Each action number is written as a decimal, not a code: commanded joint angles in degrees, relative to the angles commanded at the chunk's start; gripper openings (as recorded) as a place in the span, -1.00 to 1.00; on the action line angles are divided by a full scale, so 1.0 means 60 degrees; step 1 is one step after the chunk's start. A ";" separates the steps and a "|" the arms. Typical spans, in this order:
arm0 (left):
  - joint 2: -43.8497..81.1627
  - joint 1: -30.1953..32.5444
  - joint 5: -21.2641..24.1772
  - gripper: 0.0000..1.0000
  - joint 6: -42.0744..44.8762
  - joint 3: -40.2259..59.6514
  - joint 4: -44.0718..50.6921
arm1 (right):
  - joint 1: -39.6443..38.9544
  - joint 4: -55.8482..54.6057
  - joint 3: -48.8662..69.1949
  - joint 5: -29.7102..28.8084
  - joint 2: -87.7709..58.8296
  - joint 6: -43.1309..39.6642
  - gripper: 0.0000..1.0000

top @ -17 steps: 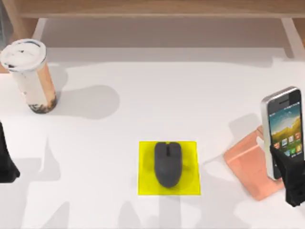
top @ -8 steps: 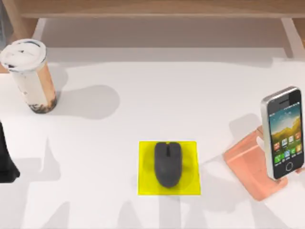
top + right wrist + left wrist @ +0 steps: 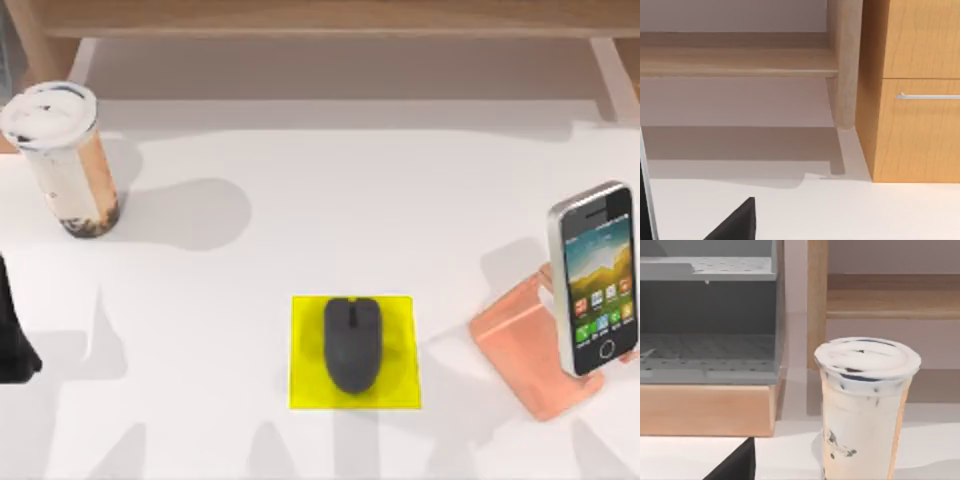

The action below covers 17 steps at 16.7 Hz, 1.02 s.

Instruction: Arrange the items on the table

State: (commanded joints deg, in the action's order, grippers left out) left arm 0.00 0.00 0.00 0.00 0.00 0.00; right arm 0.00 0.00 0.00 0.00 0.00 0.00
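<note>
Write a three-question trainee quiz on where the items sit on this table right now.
1. True or false: the mouse lies on the yellow pad.
2. What props up the smartphone? A) cup B) copper-pink stand C) shelf
3. Fill in: the cup stands upright at the table's far ____ side in the top view.

Key: 1 true. 2 B, the copper-pink stand. 3 left.

White table (image 3: 300,200) with cup (image 3: 62,160), yellow pad (image 3: 303,385), copper stand (image 3: 520,350)
</note>
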 joint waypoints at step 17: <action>0.8831 0.0666 -0.0440 1.00 -0.0248 0.1213 -0.6571 | 0.0000 0.0000 0.0000 0.0000 0.0000 0.0000 1.00</action>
State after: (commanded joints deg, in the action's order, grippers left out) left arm 52.99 4.00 -2.64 -1.49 7.28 -39.43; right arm 0.00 0.00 0.00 0.00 0.00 0.00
